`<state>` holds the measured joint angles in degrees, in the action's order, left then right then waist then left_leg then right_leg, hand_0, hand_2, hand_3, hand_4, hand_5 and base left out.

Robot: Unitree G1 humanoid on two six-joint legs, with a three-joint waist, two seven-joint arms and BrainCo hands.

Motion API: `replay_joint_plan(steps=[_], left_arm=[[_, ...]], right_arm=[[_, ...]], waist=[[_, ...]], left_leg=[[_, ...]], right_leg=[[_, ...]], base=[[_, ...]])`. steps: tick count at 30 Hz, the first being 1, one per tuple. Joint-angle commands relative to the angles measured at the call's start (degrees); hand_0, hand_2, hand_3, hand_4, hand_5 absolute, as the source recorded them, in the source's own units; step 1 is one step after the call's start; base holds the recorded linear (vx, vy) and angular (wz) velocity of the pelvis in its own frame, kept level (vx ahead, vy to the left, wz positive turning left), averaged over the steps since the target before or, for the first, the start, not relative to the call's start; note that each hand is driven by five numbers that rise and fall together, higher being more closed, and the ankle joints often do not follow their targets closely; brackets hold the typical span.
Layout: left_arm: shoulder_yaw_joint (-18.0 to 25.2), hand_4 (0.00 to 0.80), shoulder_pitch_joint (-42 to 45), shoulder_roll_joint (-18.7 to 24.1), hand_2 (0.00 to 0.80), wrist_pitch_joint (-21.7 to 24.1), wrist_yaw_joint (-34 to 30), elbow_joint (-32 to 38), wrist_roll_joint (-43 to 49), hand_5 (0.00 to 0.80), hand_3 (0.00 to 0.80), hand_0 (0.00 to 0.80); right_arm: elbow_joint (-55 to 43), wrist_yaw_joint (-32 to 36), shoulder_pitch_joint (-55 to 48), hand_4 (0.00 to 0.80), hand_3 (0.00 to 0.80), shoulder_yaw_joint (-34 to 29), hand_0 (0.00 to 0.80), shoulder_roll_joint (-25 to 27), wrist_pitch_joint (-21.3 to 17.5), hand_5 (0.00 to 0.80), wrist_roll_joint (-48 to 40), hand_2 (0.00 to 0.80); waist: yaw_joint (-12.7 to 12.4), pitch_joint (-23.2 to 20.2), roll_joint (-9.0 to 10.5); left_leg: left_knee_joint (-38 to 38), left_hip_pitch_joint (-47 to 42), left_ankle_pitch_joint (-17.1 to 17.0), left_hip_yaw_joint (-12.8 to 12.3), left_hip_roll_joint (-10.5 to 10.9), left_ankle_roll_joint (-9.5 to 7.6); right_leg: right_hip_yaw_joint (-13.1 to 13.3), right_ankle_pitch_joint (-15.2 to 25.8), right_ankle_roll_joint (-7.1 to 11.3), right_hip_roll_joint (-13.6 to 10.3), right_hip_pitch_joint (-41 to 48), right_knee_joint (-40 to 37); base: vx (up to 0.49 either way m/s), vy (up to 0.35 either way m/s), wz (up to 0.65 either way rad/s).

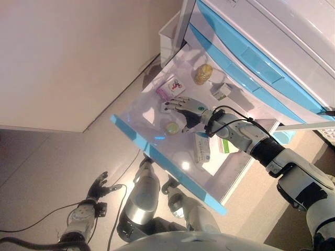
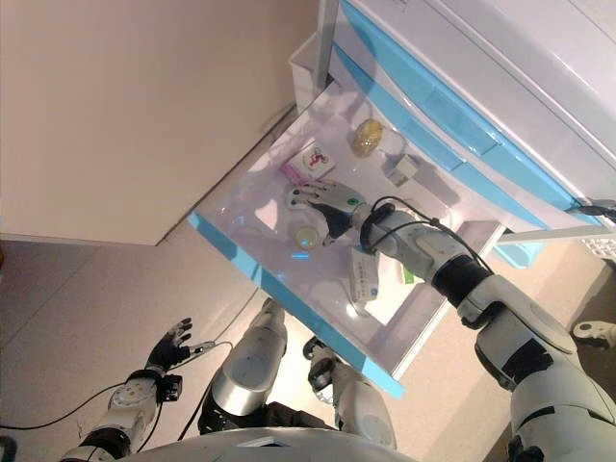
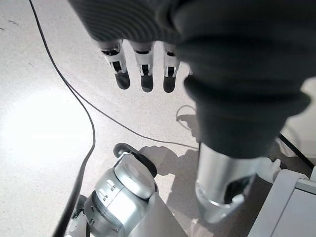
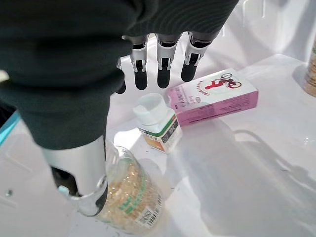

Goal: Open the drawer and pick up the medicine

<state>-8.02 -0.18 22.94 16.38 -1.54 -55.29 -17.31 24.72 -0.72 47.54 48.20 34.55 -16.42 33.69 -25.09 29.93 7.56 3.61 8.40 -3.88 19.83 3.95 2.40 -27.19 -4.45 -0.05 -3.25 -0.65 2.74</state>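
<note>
The drawer (image 1: 137, 112) with a blue front edge (image 1: 157, 155) stands pulled out. My right hand (image 1: 184, 107) hovers inside it, open, fingers (image 4: 165, 66) straight and holding nothing. In the right wrist view a small white-capped medicine bottle (image 4: 157, 121) stands just below the fingertips. A clear bottle of yellowish pills (image 4: 129, 197) lies by the thumb. Past the fingertips lies a pink box (image 1: 170, 88). A round yellowish bottle (image 1: 171, 127) sits beside the hand. My left hand (image 1: 98, 185) hangs open low over the floor, far from the drawer.
Further back in the drawer are a yellow pill jar (image 1: 203, 74) and a small white box (image 1: 222, 92). White and green flat boxes (image 1: 202, 149) lie under my right forearm. Shut blue-fronted drawers (image 1: 251, 57) rise above. A pale wall panel (image 1: 63, 63) stands to the left.
</note>
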Motion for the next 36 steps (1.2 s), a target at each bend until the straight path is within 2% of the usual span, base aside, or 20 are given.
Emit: replay_joint_plan(steps=[1,4,5,6,8,20,28,29,31,36], left_arm=[[-1.5,0.000,3.2,0.1,0.000,0.5,-0.3,-1.3,1.0,0.000,0.000,0.000],[-1.4,0.000,3.0,0.3,0.000,0.4,-0.6,-1.3,1.2,0.000,0.000,0.000],[-1.4,0.000,2.9,0.4,0.000,0.3,-0.6,-1.1,1.4,0.000,0.000,0.000],[-1.3,0.000,3.0,0.4,0.000,0.3,-0.6,-1.2,1.5,0.000,0.000,0.000],[-1.5,0.000,2.8,0.6,0.000,0.2,-0.7,-1.3,1.5,0.000,0.000,0.000],[-1.1,0.000,2.1,0.9,0.000,-0.4,-0.8,-1.8,2.0,0.000,0.000,0.000],[-1.2,0.000,1.7,1.1,0.000,-0.8,-0.8,-1.4,1.8,0.000,0.000,0.000],[-1.2,0.000,1.6,1.1,0.000,-0.9,-0.8,-1.5,1.7,0.000,0.000,0.000],[-1.1,0.000,1.5,1.1,0.000,-0.9,-0.9,-1.5,1.7,0.000,0.000,0.000],[-1.0,0.000,1.4,1.2,0.000,-0.7,-1.2,-1.4,1.9,0.000,0.000,0.000]], right_arm=[[-3.6,0.2,-0.3,0.000,0.000,3.5,0.000,-2.0,-2.8,0.000,1.0,0.000],[-4.3,1.6,-0.2,0.000,0.000,4.1,0.000,-2.1,-3.6,0.000,1.3,0.000],[-4.6,2.2,-0.3,0.000,0.000,4.2,0.000,-2.0,-3.9,0.000,1.5,0.000],[-5.0,2.8,-0.3,0.000,0.000,4.7,0.000,-2.0,-4.2,0.000,1.5,0.000],[-5.1,3.4,-0.4,0.000,0.000,5.2,0.000,-1.9,-4.3,0.000,1.2,0.000],[-3.8,5.4,-1.4,0.000,0.000,6.2,0.000,-3.3,-5.5,0.000,1.8,0.000],[-2.3,5.7,-1.2,0.000,0.000,6.5,0.000,-3.8,-5.2,0.000,3.1,0.000],[-2.0,5.9,-1.2,0.000,0.000,6.8,0.000,-3.9,-5.1,0.000,3.3,0.000],[-1.3,5.6,-1.1,0.000,0.000,6.9,0.000,-4.2,-5.0,0.000,4.1,0.000],[0.8,4.0,-1.1,0.000,0.000,7.0,0.000,-5.0,-2.4,0.000,6.4,0.000]], waist=[[0.0,-4.8,-0.52],[0.0,-5.0,-0.33],[-0.1,-5.0,-0.74],[0.0,-5.2,-0.17],[-0.2,-5.4,-0.40],[-0.4,-6.4,0.19],[-0.6,-6.1,0.08],[-0.4,-6.2,0.51],[-0.5,-6.0,0.49],[-0.8,-5.7,0.52]], left_leg=[[-5.0,0.3,1.6,-0.6,1.1,-0.21],[-5.1,0.3,1.6,-0.6,1.2,-0.23],[-4.6,1.0,0.3,-0.4,1.5,-0.52],[-5.3,0.2,1.6,-0.6,1.2,-0.29],[-4.8,0.8,0.3,-0.4,1.5,-0.58],[-4.9,0.5,0.5,-0.3,1.5,-0.64],[-5.0,0.9,0.5,-0.1,1.8,-0.74],[-5.5,0.2,1.7,-0.2,1.4,-0.49],[-5.6,0.3,1.7,-0.2,1.5,-0.53],[-5.7,0.5,1.7,-0.2,1.4,-0.59]], right_leg=[[1.8,-4.4,0.78,1.4,1.1,5.8],[1.9,-4.4,0.85,1.5,1.1,5.6],[0.9,-3.0,0.88,1.3,0.7,5.5],[1.9,-4.3,0.94,1.6,1.1,5.6],[1.0,-2.9,0.98,1.3,0.8,5.3],[1.1,-2.6,1.21,1.4,1.1,4.7],[0.9,-2.5,1.38,1.3,0.7,4.7],[1.9,-3.8,1.39,1.6,1.1,4.7],[1.9,-3.8,1.40,1.6,1.0,4.7],[1.7,-3.6,1.55,1.6,0.7,4.6]], base=[[0.000,0.000,0.00],[-0.023,0.021,0.00],[0.000,0.000,0.00],[0.000,0.000,0.00],[-0.028,0.029,0.00],[-0.002,0.003,0.00],[0.009,-0.008,0.00],[0.067,-0.057,0.01],[0.035,-0.032,0.00],[0.000,0.000,0.00]])
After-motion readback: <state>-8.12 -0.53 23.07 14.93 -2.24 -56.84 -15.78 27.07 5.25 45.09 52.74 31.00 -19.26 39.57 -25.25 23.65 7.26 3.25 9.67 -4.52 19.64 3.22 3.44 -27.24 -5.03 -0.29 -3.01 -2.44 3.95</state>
